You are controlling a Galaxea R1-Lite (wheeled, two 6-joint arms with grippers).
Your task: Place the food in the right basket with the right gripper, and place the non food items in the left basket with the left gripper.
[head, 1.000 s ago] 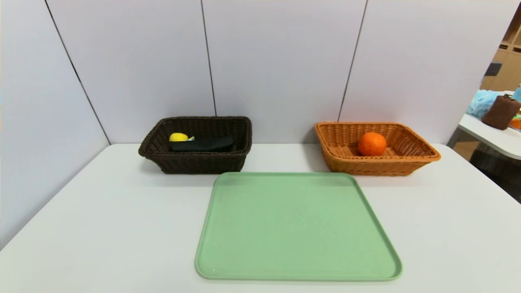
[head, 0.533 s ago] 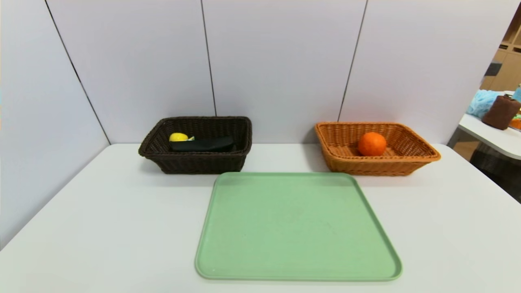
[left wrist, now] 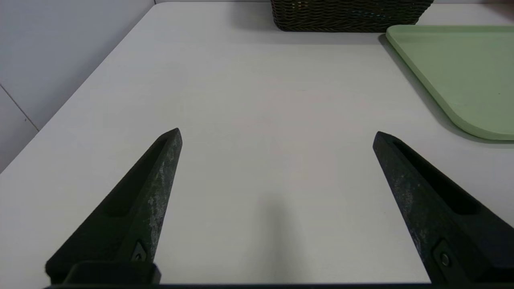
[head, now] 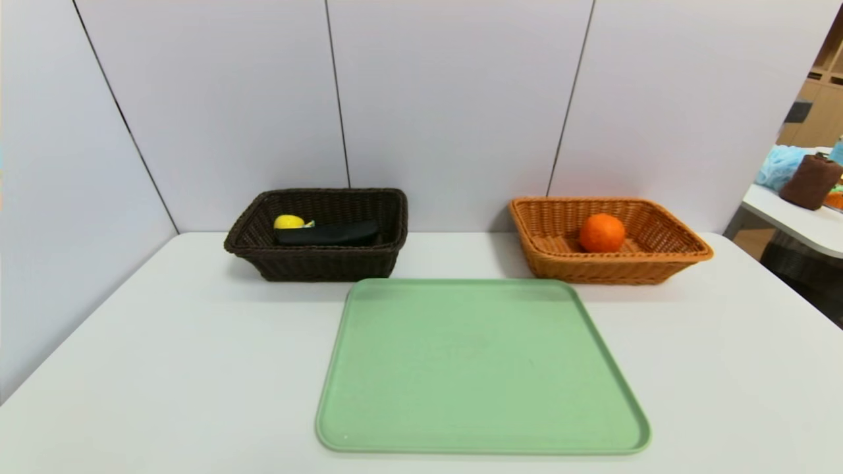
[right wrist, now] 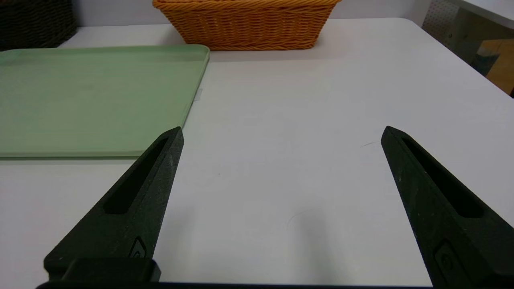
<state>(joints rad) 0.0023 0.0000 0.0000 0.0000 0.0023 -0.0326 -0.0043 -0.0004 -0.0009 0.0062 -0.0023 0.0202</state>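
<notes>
With the orange [head: 601, 232] in the tan basket [head: 672, 253] and the duck [head: 288, 222] and pouch [head: 327, 233] in the dark basket [head: 316, 263], all well ahead of both end effectors, keep the left end effector [left wrist: 277, 136] and right end effector [right wrist: 281, 134] parked, jaws apart and empty, low over the desk [head: 132, 342]

Looks like a lab/office test bay. White table [head: 164, 368] is boxed in by plain grey partition panels [head: 448, 99]. Right of the panels: wooden shelving [head: 823, 99] and another white table [head: 800, 227].
</notes>
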